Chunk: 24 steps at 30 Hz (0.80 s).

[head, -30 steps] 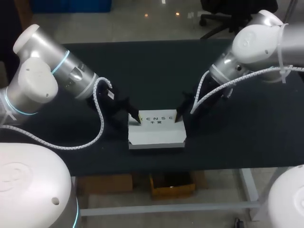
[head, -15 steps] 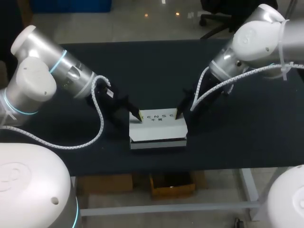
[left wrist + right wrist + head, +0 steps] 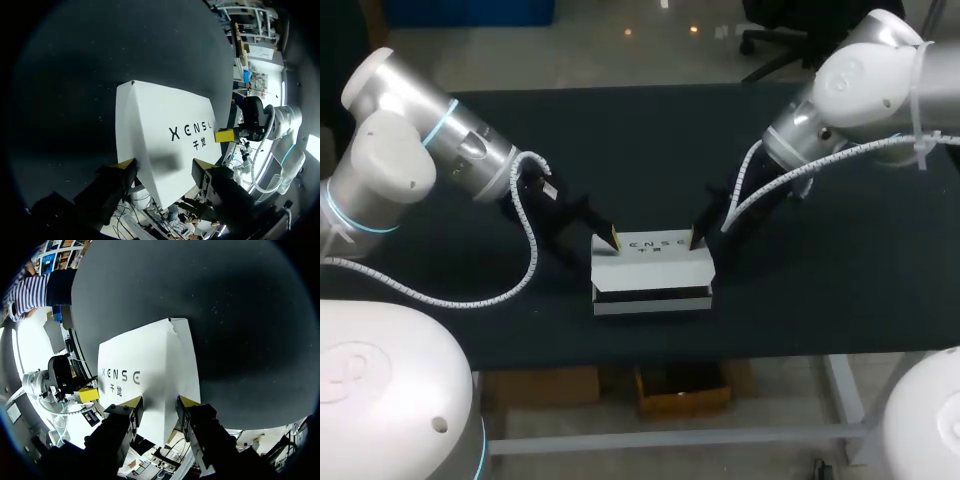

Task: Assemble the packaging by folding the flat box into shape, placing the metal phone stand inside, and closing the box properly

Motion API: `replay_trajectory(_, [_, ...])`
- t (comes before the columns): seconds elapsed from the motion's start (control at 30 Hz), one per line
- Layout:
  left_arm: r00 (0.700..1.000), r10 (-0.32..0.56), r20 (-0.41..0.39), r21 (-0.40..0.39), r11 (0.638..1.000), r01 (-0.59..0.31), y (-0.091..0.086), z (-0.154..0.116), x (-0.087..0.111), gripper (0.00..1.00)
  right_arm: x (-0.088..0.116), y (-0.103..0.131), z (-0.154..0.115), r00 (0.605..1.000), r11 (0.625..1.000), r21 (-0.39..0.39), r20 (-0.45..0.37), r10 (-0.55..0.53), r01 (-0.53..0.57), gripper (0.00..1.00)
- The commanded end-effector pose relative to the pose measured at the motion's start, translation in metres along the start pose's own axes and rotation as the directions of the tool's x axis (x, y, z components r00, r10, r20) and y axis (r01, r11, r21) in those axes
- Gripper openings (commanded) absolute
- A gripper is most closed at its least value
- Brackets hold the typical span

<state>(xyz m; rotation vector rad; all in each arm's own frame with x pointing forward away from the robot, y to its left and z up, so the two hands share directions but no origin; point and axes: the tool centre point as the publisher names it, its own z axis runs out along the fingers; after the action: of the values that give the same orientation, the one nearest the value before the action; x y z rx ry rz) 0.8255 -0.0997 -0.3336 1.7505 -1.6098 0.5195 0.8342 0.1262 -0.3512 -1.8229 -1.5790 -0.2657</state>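
The white box (image 3: pixel 650 268) sits at the table's front middle. Its printed lid lies low over the base, with a dark slit along the front. My left gripper (image 3: pixel 613 238) rests at the lid's far left corner, and my right gripper (image 3: pixel 696 238) at its far right corner. In the left wrist view the lid (image 3: pixel 160 130) lies under and between the open left gripper (image 3: pixel 162 164). In the right wrist view the lid (image 3: pixel 145 365) runs between the right gripper (image 3: pixel 160 401), whose fingers stand apart on its surface. No phone stand is visible.
The black tabletop (image 3: pixel 650 140) is bare around the box. Both arms slant in from the far sides, their white cables hanging beside the box. The table's front edge runs just below the box.
The lid has risen slightly from lying closed on the base, opening a dark slit along the front. My left gripper's fingers have spread a little, and both grippers have stayed at the far corners.
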Motion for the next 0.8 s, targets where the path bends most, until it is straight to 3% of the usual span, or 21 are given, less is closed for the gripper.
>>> replay_trajectory(0.03, [1.000,-0.003,-0.006,-0.013,1.000,0.003,-0.0048,0.0012,0.0018,0.71,0.0032,-0.0002,-0.0017,1.000,1.000,0.006,-0.001,-0.002,0.002,0.42])
replay_trajectory(0.57, [1.000,-0.011,-0.009,-0.042,0.999,0.010,-0.0055,-0.0003,0.0067,0.71,0.0058,0.0007,-0.0028,1.000,1.000,0.001,0.005,-0.001,0.001,0.42])
replay_trajectory(0.8, [1.000,-0.007,-0.004,-0.035,0.999,0.007,-0.0020,-0.0041,0.0106,0.66,0.0046,-0.0002,-0.0037,1.000,1.000,-0.004,-0.001,-0.002,0.002,0.42])
